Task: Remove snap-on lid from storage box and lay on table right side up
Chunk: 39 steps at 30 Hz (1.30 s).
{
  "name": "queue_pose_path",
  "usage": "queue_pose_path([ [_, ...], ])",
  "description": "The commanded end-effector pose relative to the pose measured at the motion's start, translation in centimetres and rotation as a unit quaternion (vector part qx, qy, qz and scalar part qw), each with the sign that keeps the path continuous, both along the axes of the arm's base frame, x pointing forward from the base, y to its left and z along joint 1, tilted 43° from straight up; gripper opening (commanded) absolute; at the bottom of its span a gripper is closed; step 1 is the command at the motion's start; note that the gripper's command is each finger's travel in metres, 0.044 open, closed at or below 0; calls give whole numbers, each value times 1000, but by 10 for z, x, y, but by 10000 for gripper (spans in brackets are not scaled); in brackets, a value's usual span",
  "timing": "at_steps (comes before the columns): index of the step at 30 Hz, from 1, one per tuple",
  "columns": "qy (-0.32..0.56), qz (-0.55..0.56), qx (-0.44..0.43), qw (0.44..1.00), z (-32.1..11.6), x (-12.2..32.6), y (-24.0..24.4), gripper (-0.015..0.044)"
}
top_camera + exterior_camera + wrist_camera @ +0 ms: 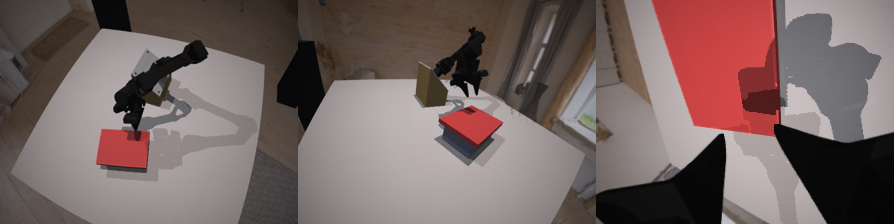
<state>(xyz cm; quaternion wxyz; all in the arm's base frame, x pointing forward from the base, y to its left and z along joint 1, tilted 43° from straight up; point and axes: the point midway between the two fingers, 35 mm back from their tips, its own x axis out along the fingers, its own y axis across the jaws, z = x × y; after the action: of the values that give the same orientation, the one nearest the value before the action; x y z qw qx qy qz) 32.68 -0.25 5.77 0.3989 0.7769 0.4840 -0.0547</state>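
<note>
The red lid [122, 150] [473, 124] [716, 55] sits on top of the dark blue-grey storage box [458, 141] and overhangs its sides. The box stands on the white table [63, 109] [374, 152]. In the top view only a thin dark strip of the box shows below the lid. My gripper [472, 96] [749, 133] is open and empty, pointing down above the table on the arm-base side of the lid. In the wrist view its two fingertips are apart near the lid's near edge, with nothing between them. The gripper's shadow falls on the lid.
The arm's wedge-shaped mount [153, 99] [427, 86], with a grey sloped top, stands behind the lid and box. The arm [162, 71] reaches forward from it. Black posts stand beyond the table's edges in the top view.
</note>
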Motion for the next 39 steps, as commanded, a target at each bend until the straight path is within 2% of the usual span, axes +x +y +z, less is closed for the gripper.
queue_pose_path([
  [1, -41, -41, 13, 998, -22, -10, -34, 235],
  [5, -98, -94, 21, 991, -42, -32, -71, 235],
  [17, -107, -102, 21, 989, -44, -36, -76, 235],
  [26, -107, -102, 22, 989, -86, -35, -38, 235],
  [39, -105, -101, 20, 989, -92, -27, -30, 235],
])
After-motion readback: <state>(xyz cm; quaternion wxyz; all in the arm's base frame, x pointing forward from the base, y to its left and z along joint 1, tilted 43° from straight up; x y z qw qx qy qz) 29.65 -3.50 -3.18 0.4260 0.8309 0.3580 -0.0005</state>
